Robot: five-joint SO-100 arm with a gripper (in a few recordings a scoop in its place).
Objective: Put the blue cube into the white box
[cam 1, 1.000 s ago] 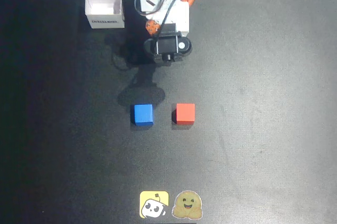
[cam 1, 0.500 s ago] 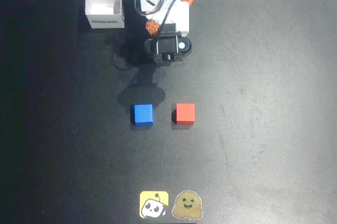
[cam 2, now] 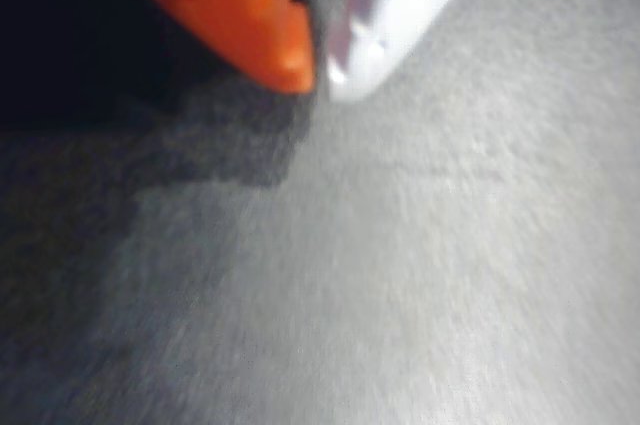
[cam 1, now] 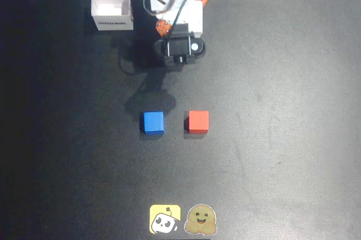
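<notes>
Blue cube (cam 1: 152, 122) on table mid-scene in overhead view, just left of red cube (cam 1: 198, 121), well apart from white box (cam 1: 112, 8) at top left. Looks light, rigid, matte, likely grippy; pinch opposite flat faces. Gripper (cam 2: 318, 70) tips closed together, empty, over bare table.

Arm (cam 1: 179, 11): sitting folded at the top centre of the black table (cam 1: 282, 110), jaws hidden under the wrist.
Blue cube (cam 1: 152, 122): lying well below the jaws, slightly left.
Red cube (cam 1: 198, 121): resting just right of the blue cube, apart.
White box (cam 1: 112, 8): standing open, up-left of the jaws.
Stickers (cam 1: 183, 219): lying at the bottom edge.
</notes>
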